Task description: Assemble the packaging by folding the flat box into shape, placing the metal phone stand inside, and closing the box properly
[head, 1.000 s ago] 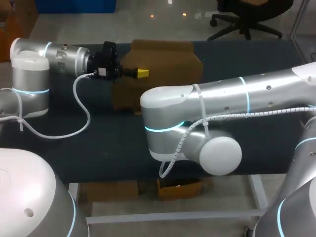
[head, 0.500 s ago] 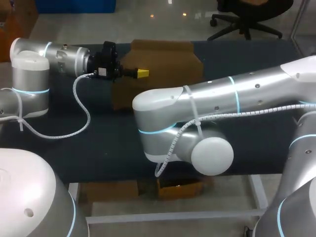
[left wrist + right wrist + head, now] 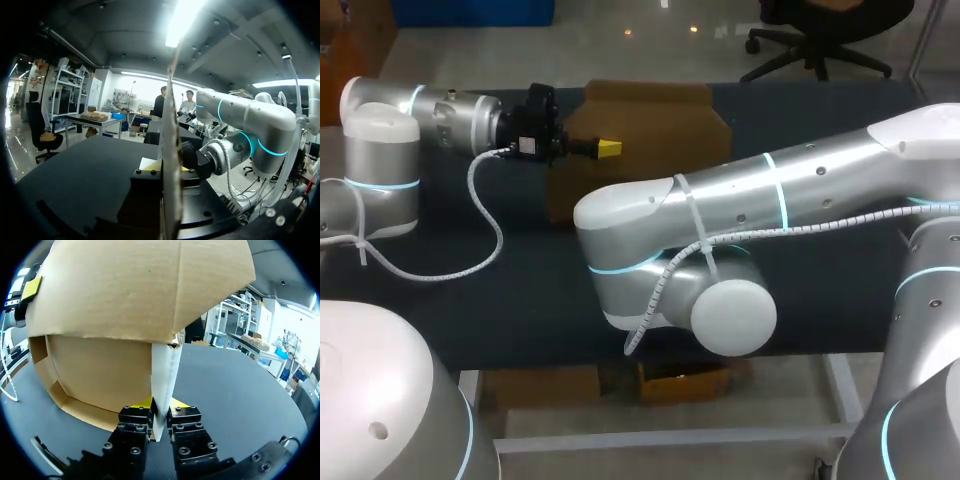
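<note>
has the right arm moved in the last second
Yes. In the head view the right arm has slid toward the left side, covering more of the cardboard box, which stayed put.

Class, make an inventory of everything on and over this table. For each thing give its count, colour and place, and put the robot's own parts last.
cardboard box: one, brown, partly folded into shape, on the far half of the table, held by both grippers.
table: one, black top, under the box and both arms.
left arm: one, silver with a black wrist, reaching in to the box's left edge.
right arm: one, silver with a lit blue ring, lying across the table in front of the box.
left gripper: one, black with yellow tips, shut on a box panel seen edge-on.
right gripper: one, black with yellow tips, shut on an upright flap at the box's near corner.
</note>
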